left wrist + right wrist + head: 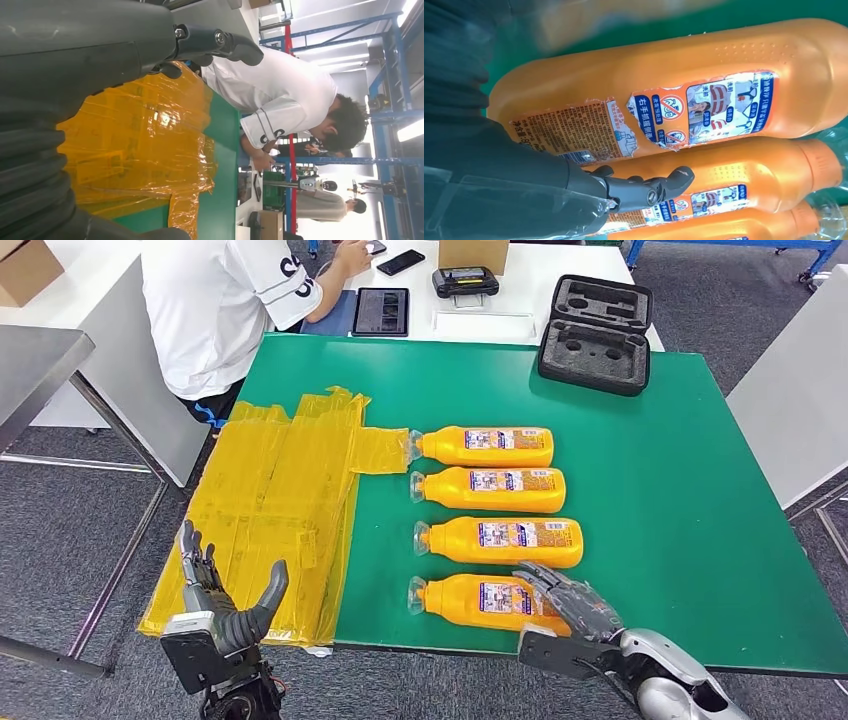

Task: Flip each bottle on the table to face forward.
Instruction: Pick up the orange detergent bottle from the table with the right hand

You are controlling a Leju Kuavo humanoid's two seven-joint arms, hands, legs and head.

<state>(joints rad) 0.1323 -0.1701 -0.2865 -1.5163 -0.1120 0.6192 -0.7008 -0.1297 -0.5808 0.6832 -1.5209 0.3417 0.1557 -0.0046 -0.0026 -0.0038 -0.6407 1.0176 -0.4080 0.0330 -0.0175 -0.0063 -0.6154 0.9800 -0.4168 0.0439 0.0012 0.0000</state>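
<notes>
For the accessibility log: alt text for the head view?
Four orange bottles lie in a column on a green table, caps pointing left. The right hand rests on the nearest bottle; the left hand hovers open beside yellow plastic sheeting.

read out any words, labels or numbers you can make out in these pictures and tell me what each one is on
"右手抓握侧面": blue strip on the torn label of the nearest bottle, right wrist view, under the right hand.
Orange fine print on that label: too small to read.
Labels on the other three bottles: too small.
Black lettering on the person's sleeve: cut off, unreadable.
Tablet screen: too small.
</notes>
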